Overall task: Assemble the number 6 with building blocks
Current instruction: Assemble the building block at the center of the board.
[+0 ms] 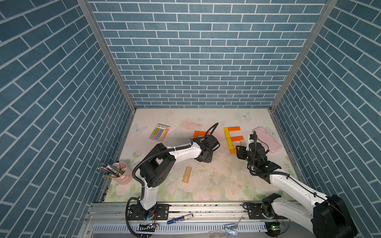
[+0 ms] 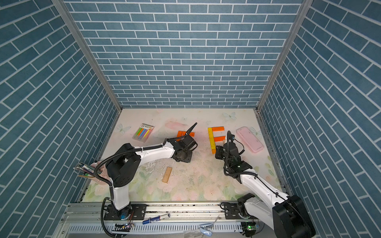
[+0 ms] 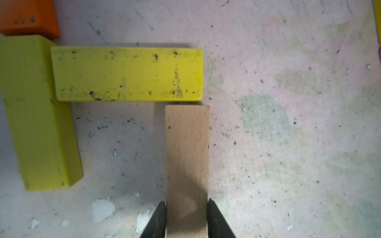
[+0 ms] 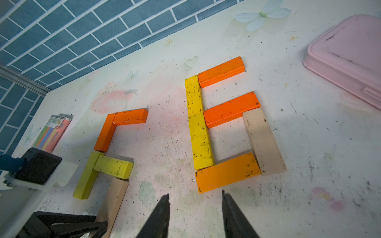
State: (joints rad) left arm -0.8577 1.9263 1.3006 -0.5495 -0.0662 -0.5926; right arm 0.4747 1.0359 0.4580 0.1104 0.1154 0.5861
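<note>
Left jaws clasp smooth tan plank beside scuffed, speckled yellow plank.

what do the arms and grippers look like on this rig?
The left arm and right arm have white links with black joint housings and black corrugated cable conduit. Left gripper and right gripper: black tapered wedge fingers.

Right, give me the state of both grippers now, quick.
left gripper: closed on the tan block, a finger against each long side.
right gripper: open, nothing between its fingers.
</note>
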